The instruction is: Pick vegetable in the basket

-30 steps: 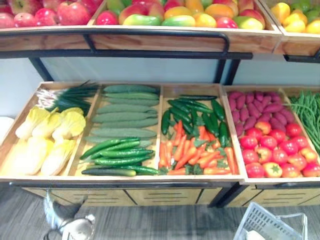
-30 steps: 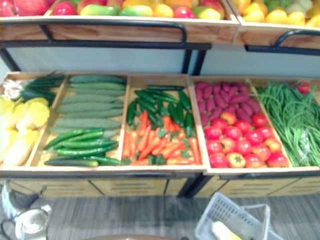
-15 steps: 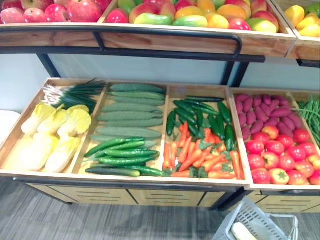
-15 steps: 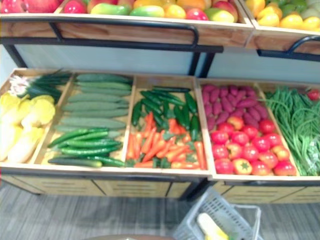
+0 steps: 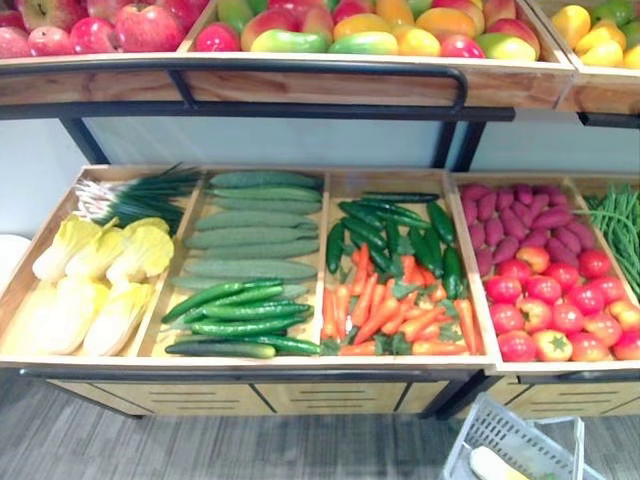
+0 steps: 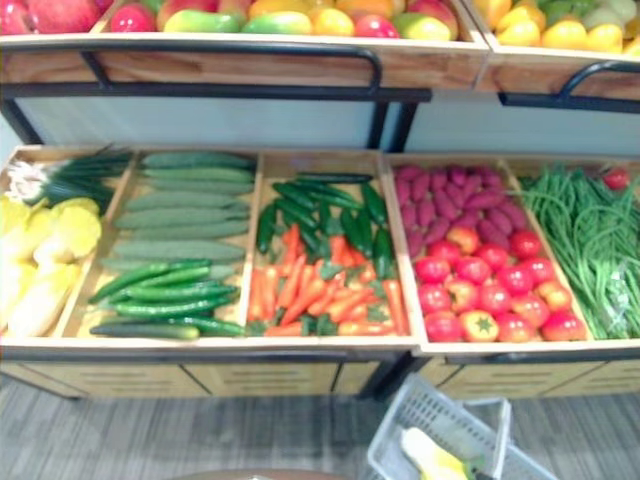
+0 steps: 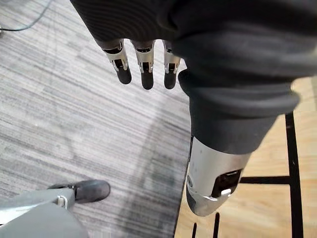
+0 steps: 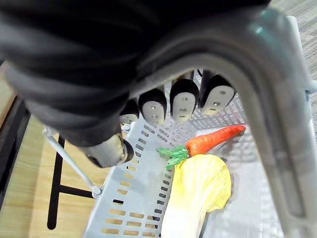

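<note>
While right hand (image 8: 151,106) grips handle of grey plastic basket (image 8: 133,208), I see left hand (image 7: 145,59), fingers slack, low beside wooden vegetable stand (image 7: 302,198).

A carrot (image 8: 215,139) lies beside a cabbage (image 8: 198,193) in the basket (image 8: 133,198).

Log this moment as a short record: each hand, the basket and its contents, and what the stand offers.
Left hand: open, fingers straight, over the grey floor, holding nothing
Right hand: fingers curled round the basket handle
Basket: grey, slotted walls, low in front of the stand
Contents: one carrot beside one yellow cabbage
Stand, lower tier: cabbages, cucumbers, carrots, tomatoes
</note>
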